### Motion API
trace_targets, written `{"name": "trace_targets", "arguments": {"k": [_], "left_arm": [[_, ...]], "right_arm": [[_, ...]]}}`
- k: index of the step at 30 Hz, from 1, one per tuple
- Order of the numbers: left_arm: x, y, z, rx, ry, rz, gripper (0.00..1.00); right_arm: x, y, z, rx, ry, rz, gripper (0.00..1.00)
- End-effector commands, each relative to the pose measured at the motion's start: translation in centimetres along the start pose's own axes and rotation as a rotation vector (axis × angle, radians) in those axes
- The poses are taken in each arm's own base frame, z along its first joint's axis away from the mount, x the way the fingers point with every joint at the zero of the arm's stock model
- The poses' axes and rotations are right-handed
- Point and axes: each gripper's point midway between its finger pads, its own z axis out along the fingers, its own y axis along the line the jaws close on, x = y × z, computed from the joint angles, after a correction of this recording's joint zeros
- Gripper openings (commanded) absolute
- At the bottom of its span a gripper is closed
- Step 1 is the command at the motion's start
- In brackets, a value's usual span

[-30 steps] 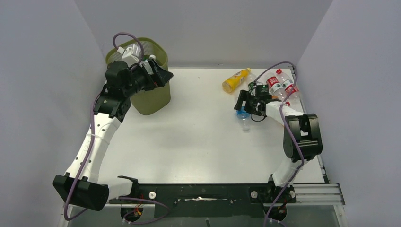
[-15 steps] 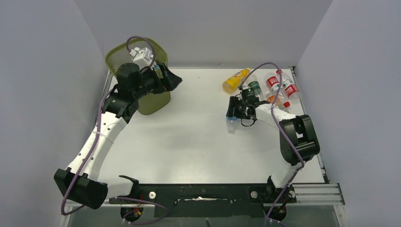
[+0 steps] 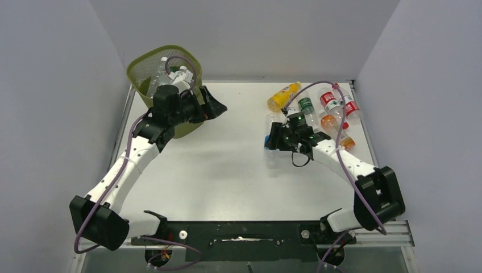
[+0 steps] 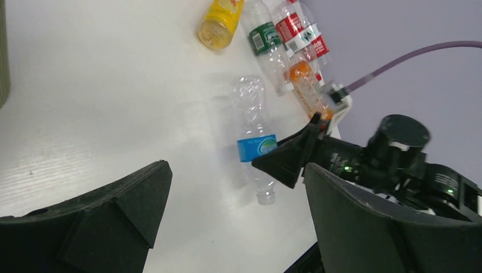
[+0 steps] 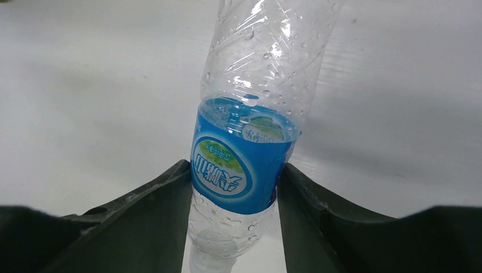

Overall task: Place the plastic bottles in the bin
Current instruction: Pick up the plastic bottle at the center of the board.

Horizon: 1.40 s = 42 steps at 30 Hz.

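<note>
The left gripper (image 3: 215,106) hangs spread and empty just right of the bin (image 3: 142,65), which holds several bottles (image 3: 165,73). The right gripper (image 3: 270,142) pinches a blue-labelled bottle (image 5: 244,165) above the table (image 3: 227,170). Other bottles (image 3: 318,105) lie at the far right.

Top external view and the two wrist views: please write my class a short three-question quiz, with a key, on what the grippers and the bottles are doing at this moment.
1. True or false: the left gripper is shut on a bottle.
2. The right gripper grips a clear bottle. What colour is its label? A red, B blue, C green.
3. Fill in: the yellow bottle lies on the ____, not in the bin.

Key
1. False: its jaws stand open with nothing between them.
2. B.
3. table.
</note>
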Motion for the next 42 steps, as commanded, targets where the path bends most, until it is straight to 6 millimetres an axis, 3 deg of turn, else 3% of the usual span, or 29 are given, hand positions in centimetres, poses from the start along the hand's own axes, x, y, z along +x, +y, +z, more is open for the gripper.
{"name": "trace_targets", "arguments": {"k": [1,6,10,19,28,33,36,40,42], "left_arm": [[0.8,-1.5,1.5,0.117,0.019,-0.087,0.89],[2.4,-2.0,3.0,0.173,0.052,-0.157,0.89],[2.9,-3.2,3.6,0.206,0.061,-0.168,0.89],[4.3,-5.1,4.8,0.233,0.076,-0.162,0.89],[5.6,-3.9,5.9,0.161,0.098,-0.128,0.89],[5.9,-3.8,6.2,0.146,0.100,-0.121,0.89],[6.1,-3.6,6.3,0.132,0.105,-0.117,0.79],[6.2,-3.6,6.5,0.134,0.111,-0.119,0.52],[6.3,-3.7,6.5,0.138,0.116,-0.121,0.44]], "right_arm": [[-3.4,4.4,-4.6,-0.197,-0.157,0.016,0.43],[-5.0,7.6,-8.2,-0.342,-0.231,-0.005,0.44],[-5.7,9.6,-9.3,-0.410,-0.240,-0.029,0.44],[-5.9,14.2,-9.9,-0.506,-0.235,-0.086,0.44],[-5.6,17.2,-10.2,-0.547,-0.228,-0.131,0.45],[-5.4,17.6,-10.2,-0.541,-0.229,-0.142,0.45],[-5.3,17.6,-10.4,-0.540,-0.232,-0.143,0.45],[-5.1,17.6,-10.4,-0.538,-0.231,-0.143,0.45],[-4.9,17.5,-10.3,-0.538,-0.225,-0.142,0.46]]}}
